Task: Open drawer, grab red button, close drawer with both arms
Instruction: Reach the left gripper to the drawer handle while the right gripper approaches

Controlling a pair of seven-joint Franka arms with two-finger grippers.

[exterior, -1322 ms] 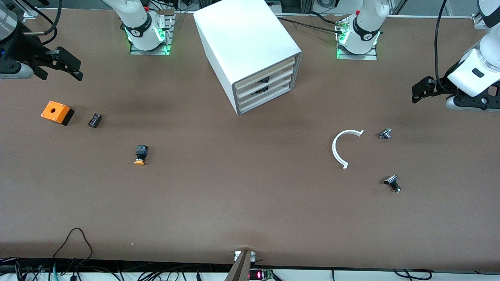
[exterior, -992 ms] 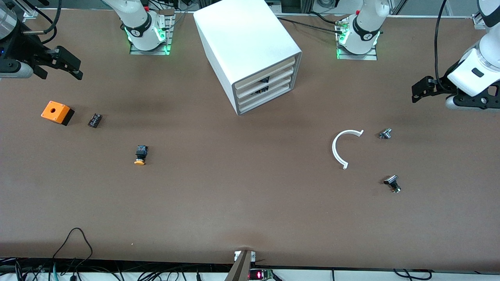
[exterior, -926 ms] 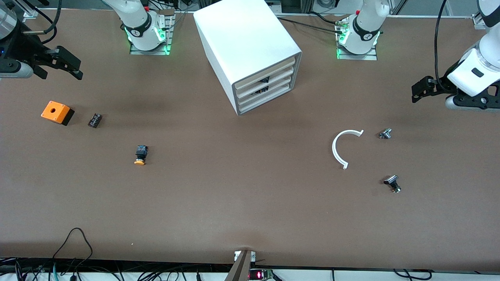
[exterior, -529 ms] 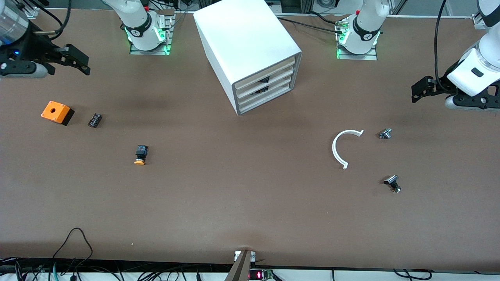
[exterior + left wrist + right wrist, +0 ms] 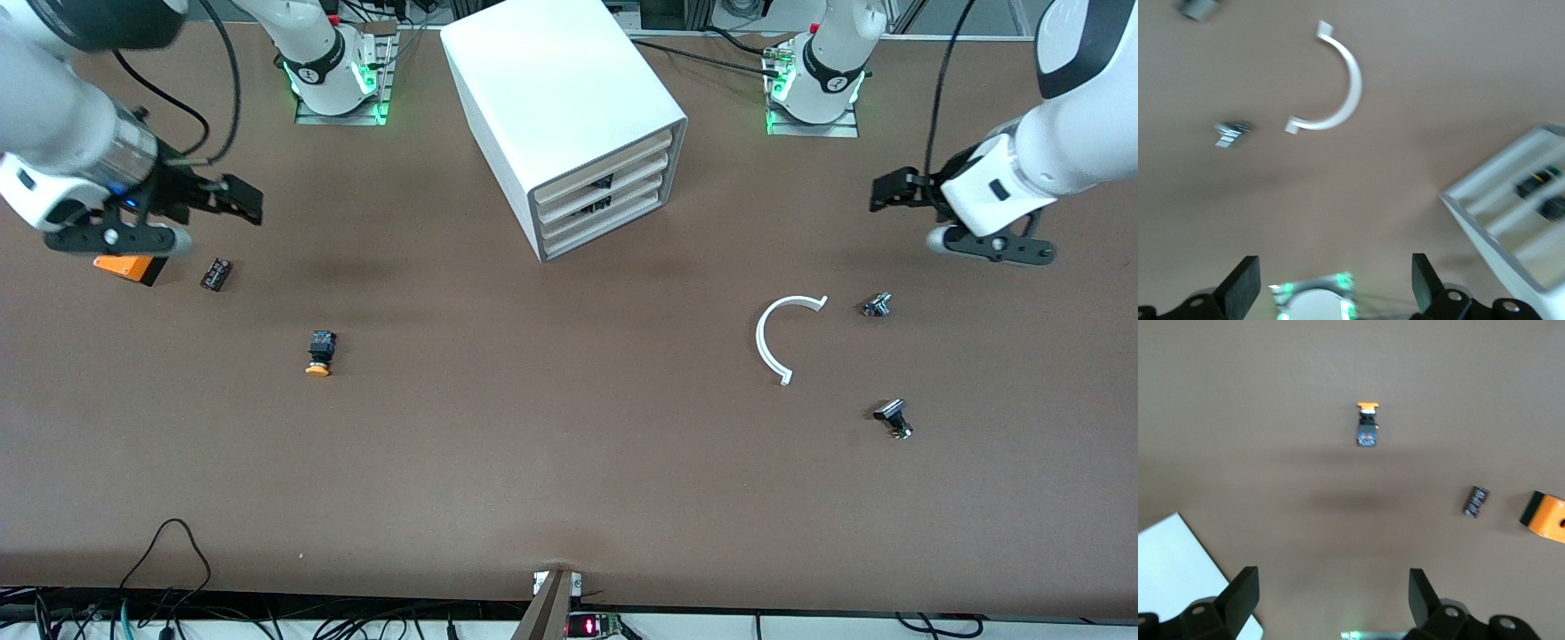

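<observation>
Both claws hang empty with jaws spread wide, ready to approach: the left claw [image 5: 889,188] and right claw [image 5: 240,197] over opposite ends of the bench [image 5: 551,462]. The drawer [image 5: 597,188] sits shut in the central cabinet [image 5: 551,89]; the button is not in view on the table.

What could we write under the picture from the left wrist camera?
Open left gripper hangs above the table, looking down at a white curved piece and the white cabinet's shut drawers.

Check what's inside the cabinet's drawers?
All three drawers in the cabinet are shut. Dark parts show through the front notches; a red button cannot be made out.
</observation>
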